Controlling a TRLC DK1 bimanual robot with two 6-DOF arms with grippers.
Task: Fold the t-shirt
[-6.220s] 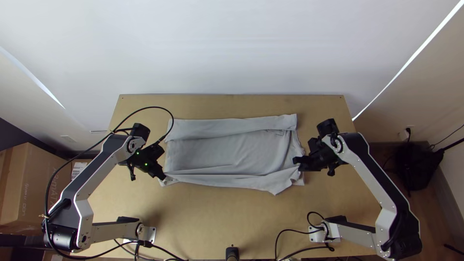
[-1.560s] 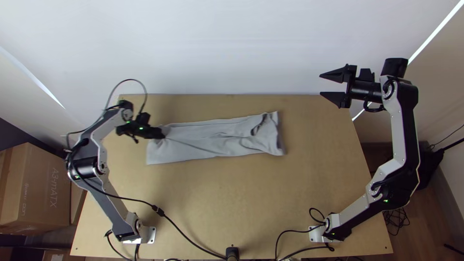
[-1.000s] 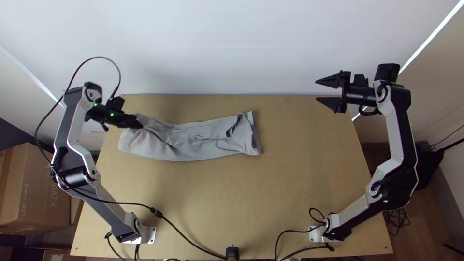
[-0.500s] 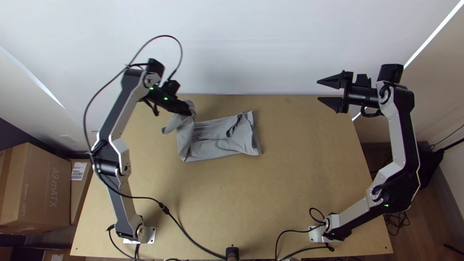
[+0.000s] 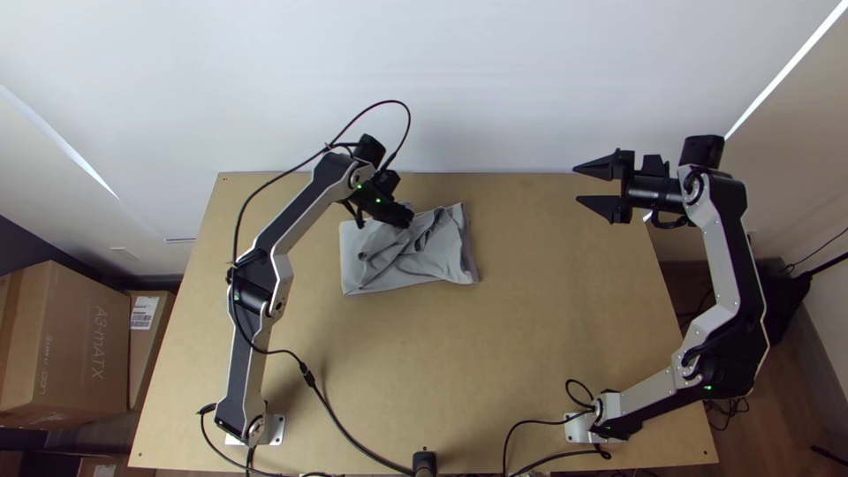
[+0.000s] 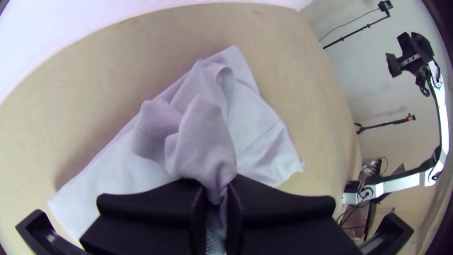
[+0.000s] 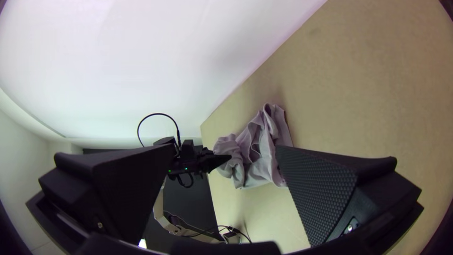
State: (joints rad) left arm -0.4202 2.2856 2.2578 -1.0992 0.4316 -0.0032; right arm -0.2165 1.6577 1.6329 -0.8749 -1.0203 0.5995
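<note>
T-shirt (image 5: pixel 402 266): is lying partly folded, bunched on top, on the bench (image 5: pixel 424 380) toward its far side
Feel: is looking light, limp, easily creased
Hold: layered edges are probably calling for a flat, shallow pinch
Left claw (image 6: pixel 216 191): is clenching a gathered fold of the T-shirt
Right claw (image 5: pixel 579 185): is standing spread, gripping nothing, well apart from the T-shirt

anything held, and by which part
The left end effector grips the shirt by a bunched bit, sleeve or hem I can't tell; the right end effector holds nothing.
</note>
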